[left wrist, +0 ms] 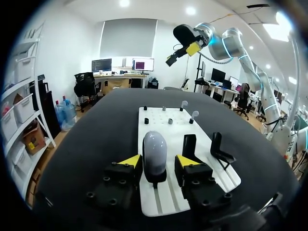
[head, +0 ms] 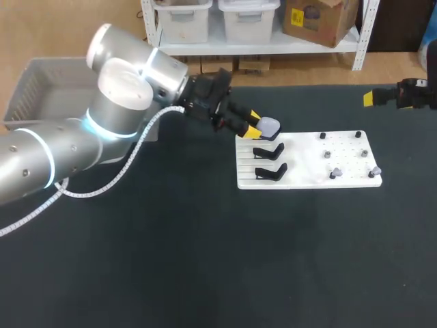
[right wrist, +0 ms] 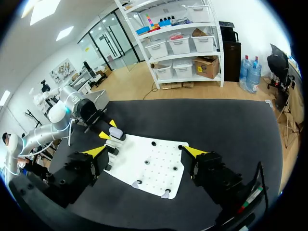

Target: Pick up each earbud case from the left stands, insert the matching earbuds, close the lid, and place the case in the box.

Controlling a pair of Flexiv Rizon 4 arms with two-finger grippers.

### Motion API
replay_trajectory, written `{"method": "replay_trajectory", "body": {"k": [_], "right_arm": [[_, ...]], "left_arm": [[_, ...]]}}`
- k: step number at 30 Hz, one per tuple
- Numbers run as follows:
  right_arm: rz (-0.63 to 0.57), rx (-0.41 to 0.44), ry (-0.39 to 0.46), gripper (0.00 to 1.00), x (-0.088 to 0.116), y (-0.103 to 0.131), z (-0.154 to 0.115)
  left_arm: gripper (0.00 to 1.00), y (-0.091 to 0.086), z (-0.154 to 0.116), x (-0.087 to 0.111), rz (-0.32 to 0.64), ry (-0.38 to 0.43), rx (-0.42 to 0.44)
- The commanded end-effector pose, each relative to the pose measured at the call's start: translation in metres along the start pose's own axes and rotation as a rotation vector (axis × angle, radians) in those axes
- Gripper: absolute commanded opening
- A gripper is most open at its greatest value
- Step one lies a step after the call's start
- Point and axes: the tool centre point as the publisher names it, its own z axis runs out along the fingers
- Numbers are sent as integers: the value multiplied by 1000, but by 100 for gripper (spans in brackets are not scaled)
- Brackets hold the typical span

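A pale grey earbud case (head: 271,125) (left wrist: 154,154) rests on the farthest black stand at the left end of the white board (head: 307,171). My left gripper (head: 258,124) (left wrist: 159,163) straddles it, one yellow fingertip on each side, with a thin gap still showing beside the case. Two more black stands (head: 270,150) (head: 272,171) sit bare nearer the front. Small grey earbuds (head: 334,174) (head: 374,172) stand on pegs at the board's right end. My right gripper (head: 369,98) (right wrist: 144,151) hangs open high over the table's far right, holding nothing.
A grey plastic box (head: 41,82) sits at the back left, behind my left arm. Black peg holders (head: 323,136) dot the right half of the board. Dark table surface stretches around the board on all sides.
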Motion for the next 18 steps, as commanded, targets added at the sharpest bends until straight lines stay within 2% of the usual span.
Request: {"method": "replay_trajectory", "body": {"k": [1,11,13,14,15,16,18], "right_arm": [[0,1,1,100,0,0,0],[0,1,1,100,0,0,0],[0,1,1,100,0,0,0],[0,1,1,100,0,0,0],[0,1,1,100,0,0,0],[0,1,1,100,0,0,0],[0,1,1,100,0,0,0]], "left_arm": [[43,3,4,0,-2,2,4],[39,5,8,-2,0,5,9],[31,5,8,-2,0,6,8],[30,5,9,-2,0,7,8],[20,5,9,-2,0,8,8],[1,5,9,-2,1,9,7],[0,5,9,-2,1,11,5]]}}
